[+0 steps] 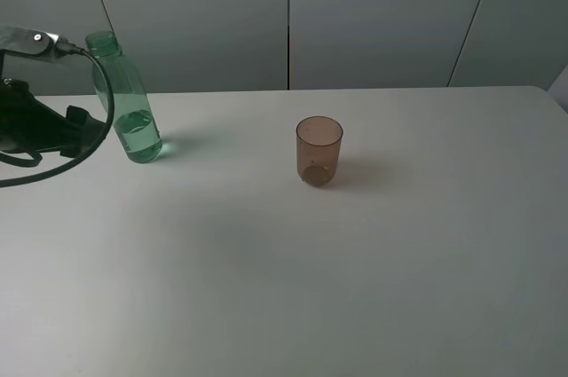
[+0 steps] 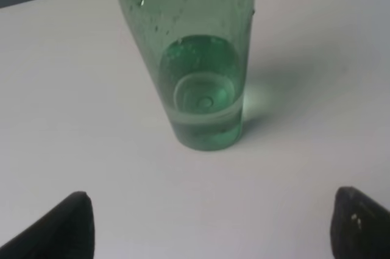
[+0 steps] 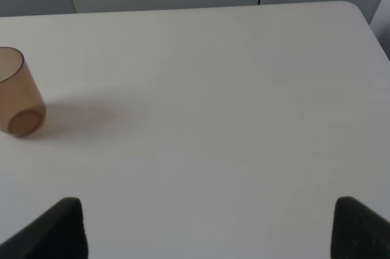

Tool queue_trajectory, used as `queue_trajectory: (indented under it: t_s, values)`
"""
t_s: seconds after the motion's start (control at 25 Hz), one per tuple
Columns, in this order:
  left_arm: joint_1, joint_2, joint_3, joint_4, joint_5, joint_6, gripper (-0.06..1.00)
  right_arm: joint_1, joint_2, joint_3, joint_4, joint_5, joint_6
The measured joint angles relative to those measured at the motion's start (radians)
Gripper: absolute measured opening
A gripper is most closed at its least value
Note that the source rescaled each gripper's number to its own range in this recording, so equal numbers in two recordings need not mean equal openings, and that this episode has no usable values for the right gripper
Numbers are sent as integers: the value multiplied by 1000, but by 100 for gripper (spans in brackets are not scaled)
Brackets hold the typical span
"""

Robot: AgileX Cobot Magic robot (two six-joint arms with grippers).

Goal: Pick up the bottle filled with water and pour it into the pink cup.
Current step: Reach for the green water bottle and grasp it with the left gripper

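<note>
The bottle (image 1: 130, 106) stands upright at the upper left of the high view, near the table's (image 1: 373, 288) far edge, with water filling only its lower part. The cup (image 1: 319, 151) stands upright near the centre of that view, well apart from the bottle and to its right.

The left gripper (image 2: 213, 228) is at the left edge of the high view, just beside the bottle. Its jaws are spread wide, and in the wrist view the bottle's (image 2: 195, 58) base sits ahead of them, not yet between them and not touched. The right gripper (image 3: 210, 228) is also wide open and holds nothing; its camera shows the cup (image 3: 18, 91) off to one side.

As I judge the risks:
- The bottle is tall and light, so a finger nudging it on the way in could tip or slide it.
- The neck looks uncapped, so a tip would spill the water.
- A squeeze that is off-centre or too low could let it swing when lifted.
- The arm's cable (image 1: 108, 106) loops across the bottle in the high view and might brush it.
- The cup is small, so a fast or badly aimed pour could miss its mouth.
</note>
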Motion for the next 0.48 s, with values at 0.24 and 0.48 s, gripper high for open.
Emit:
queue_trajectory:
  t_s: [0.24,0.48]
  values:
    - [0,83,109,0,-260,0,99,0,0,0,0,0,0]
    - [0,197,149,22,-531,0,99,0,0,0,0,0,0]
